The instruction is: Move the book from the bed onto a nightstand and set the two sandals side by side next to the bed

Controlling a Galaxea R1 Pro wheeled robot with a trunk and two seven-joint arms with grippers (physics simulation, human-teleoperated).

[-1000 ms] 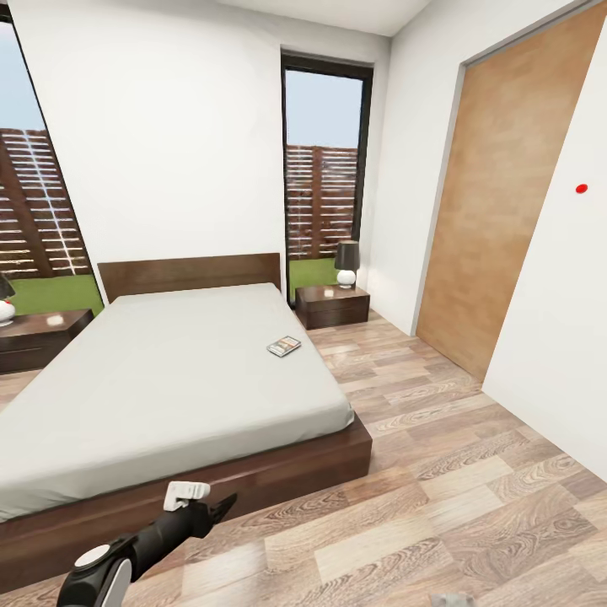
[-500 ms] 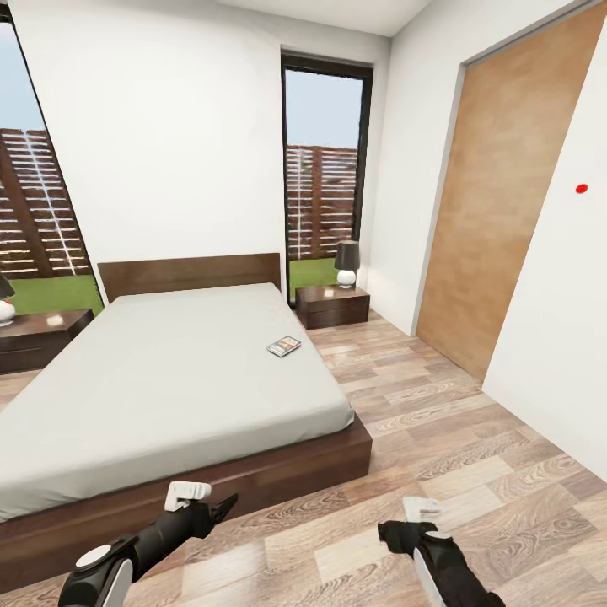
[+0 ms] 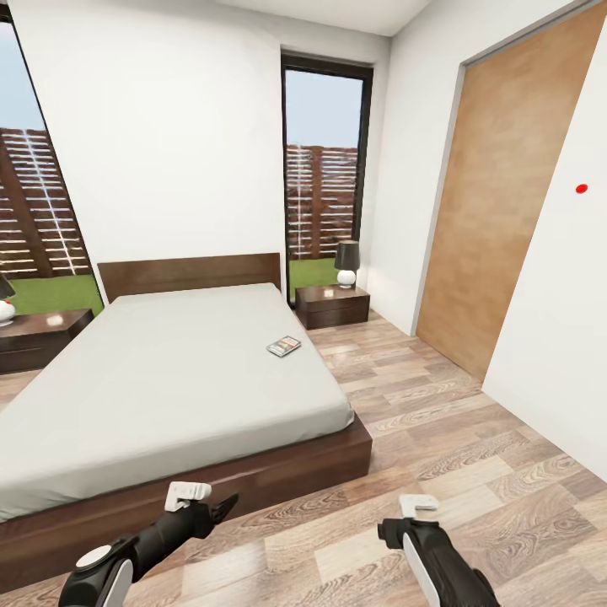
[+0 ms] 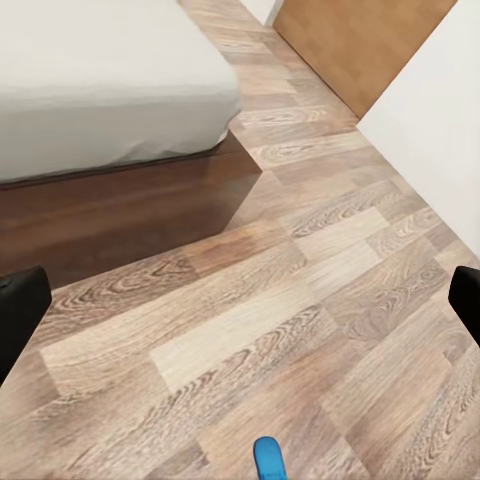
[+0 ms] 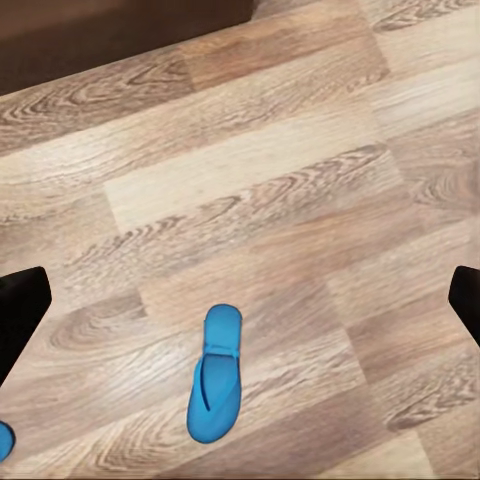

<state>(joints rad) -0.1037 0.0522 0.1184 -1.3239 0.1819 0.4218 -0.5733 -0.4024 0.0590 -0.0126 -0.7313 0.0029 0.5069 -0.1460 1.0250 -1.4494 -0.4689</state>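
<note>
Black arms (image 3: pixel 160 533) low, jaws seemingly apart

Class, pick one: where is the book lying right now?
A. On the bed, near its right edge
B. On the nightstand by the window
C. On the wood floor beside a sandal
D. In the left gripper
A: the book lies flat on the bed, close to its right edge.

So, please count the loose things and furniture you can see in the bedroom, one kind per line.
Bed: 1
Book: 1
Nightstands: 2
Lamps: 2
Blue sandals: 2, the second only an edge
Total: 8
</note>
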